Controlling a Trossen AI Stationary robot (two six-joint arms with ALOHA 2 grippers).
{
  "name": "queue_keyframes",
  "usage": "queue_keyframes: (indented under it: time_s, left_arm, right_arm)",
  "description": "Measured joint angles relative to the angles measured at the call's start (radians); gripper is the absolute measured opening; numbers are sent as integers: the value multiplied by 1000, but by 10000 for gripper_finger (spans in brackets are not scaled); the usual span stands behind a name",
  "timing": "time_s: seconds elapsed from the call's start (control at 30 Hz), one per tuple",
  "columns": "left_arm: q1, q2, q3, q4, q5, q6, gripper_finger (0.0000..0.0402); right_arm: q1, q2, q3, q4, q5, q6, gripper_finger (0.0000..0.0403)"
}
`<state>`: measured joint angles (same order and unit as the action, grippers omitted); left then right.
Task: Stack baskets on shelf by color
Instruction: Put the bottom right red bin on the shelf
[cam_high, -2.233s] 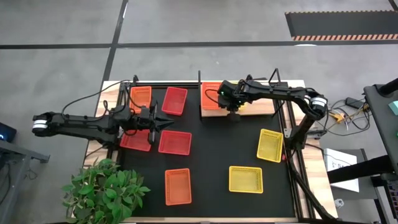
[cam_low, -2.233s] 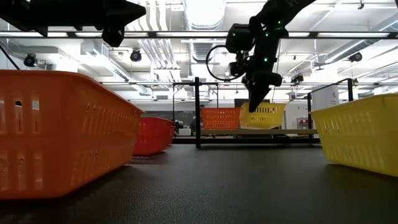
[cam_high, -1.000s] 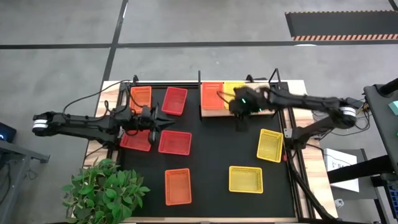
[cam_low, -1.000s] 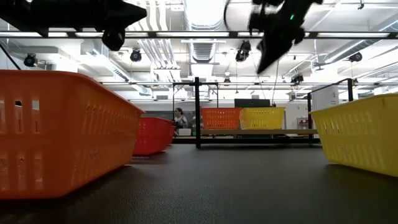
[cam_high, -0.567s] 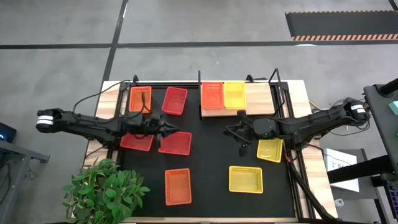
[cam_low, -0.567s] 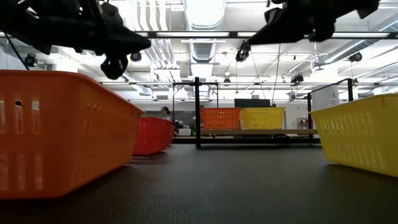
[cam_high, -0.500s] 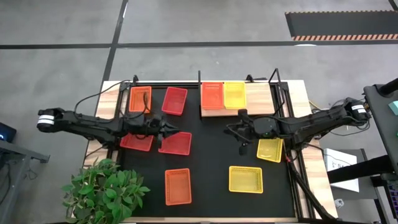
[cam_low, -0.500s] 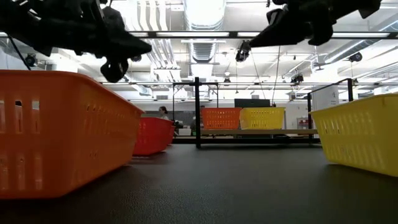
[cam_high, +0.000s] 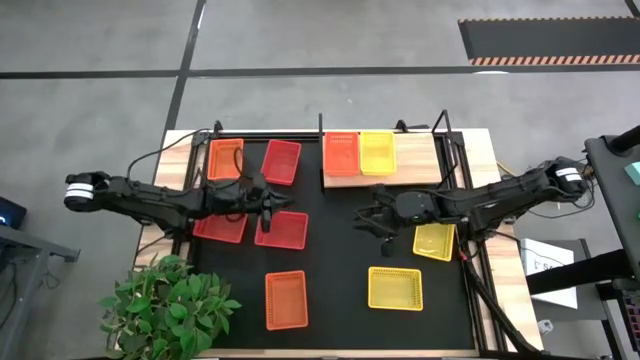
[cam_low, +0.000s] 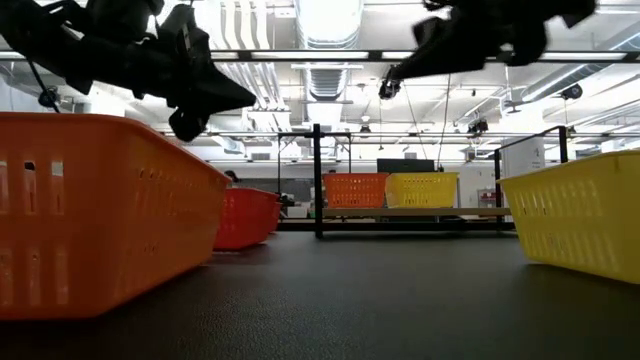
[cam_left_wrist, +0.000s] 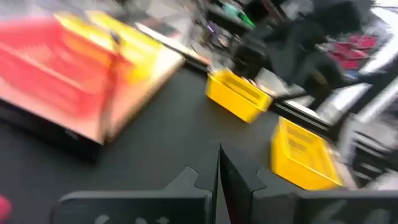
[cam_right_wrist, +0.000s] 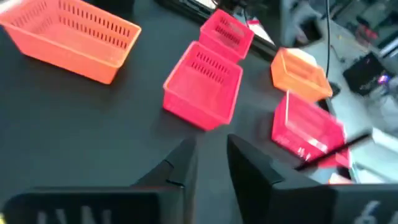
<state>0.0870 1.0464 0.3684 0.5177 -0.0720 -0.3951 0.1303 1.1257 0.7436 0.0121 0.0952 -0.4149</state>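
On the far side of the black table mat (cam_high: 345, 255), the light-brown wooden shelf with thin black posts (cam_high: 415, 160) carries two small plastic mesh baskets side by side at its left end: an orange shelf basket (cam_high: 341, 153) and, touching it on the right, a yellow shelf basket (cam_high: 377, 152). The right part of the board is bare wood.

Seven more baskets lie on the mat. At the far left sit an orange mesh basket (cam_high: 224, 158) and a red mesh basket (cam_high: 281, 161) beside it. Nearer, a second pair of red baskets lies side by side: the left red basket (cam_high: 220, 227) and the centre red basket (cam_high: 282, 229). At the near edge stands a lone orange near basket (cam_high: 286, 299). On the right lie a yellow basket by the right rail (cam_high: 433, 241) and a yellow near basket (cam_high: 395, 288).

The left gripper (cam_high: 270, 205) hangs above the mat between the far red basket and the centre red one, holding nothing; its two dark fingers (cam_left_wrist: 239, 180) are pressed together. The right gripper (cam_high: 372, 222) hovers over bare mat near the middle, just left of the yellow basket by the rail, also empty; its fingers (cam_right_wrist: 249, 165) stand slightly apart with a narrow gap between them. A green leafy plant (cam_high: 165, 300) stands at the near left corner of the table.
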Motion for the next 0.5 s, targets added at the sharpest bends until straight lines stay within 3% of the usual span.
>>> queue_keyframes:
  time_s: [0.17,0.33,0.5]
  left_arm:
    - [7,-48,-1,2,-84,114,0]
    - [9,-83,-10,-4,-95,234,0]
    - [10,-117,-14,-3,-95,255,0]
  right_arm:
    - [0,187,173,-41,-107,-107,125]
    - [-19,374,352,-158,-210,-220,153]
    - [-57,543,527,-295,-277,-311,162]
